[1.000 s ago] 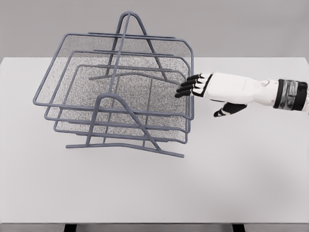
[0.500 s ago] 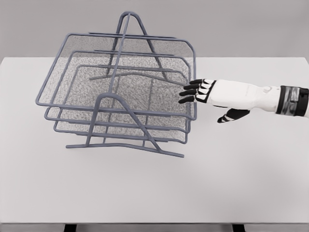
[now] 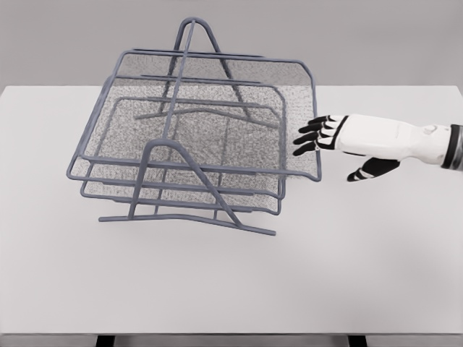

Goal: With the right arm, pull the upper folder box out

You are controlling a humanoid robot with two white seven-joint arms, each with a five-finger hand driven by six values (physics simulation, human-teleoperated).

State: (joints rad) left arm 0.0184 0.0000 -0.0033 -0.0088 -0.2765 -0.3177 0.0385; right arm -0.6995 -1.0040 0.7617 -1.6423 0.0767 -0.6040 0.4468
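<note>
rack (image 3: pixel 189 210) sits left-center on the table (image 3: pixel 362 275) | three trays stacked in it | top tray (image 3: pixel 202 116) sticks out to the right past the two below | right hand (image 3: pixel 340 141) just off its right edge, over the table

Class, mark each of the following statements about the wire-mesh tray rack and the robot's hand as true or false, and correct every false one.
1. The top grey wire-mesh tray juts out to the right beyond the two trays beneath it. True.
2. The white right hand is at the top tray's right edge. True.
3. The hand reaches for the lowest mesh tray. False: its fingers are level with the top tray's rim.
4. The grey wire rack has toppled onto its side. False: it stands upright on the white table.
5. The left hand rests on the table. False: no left hand is visible.
</note>
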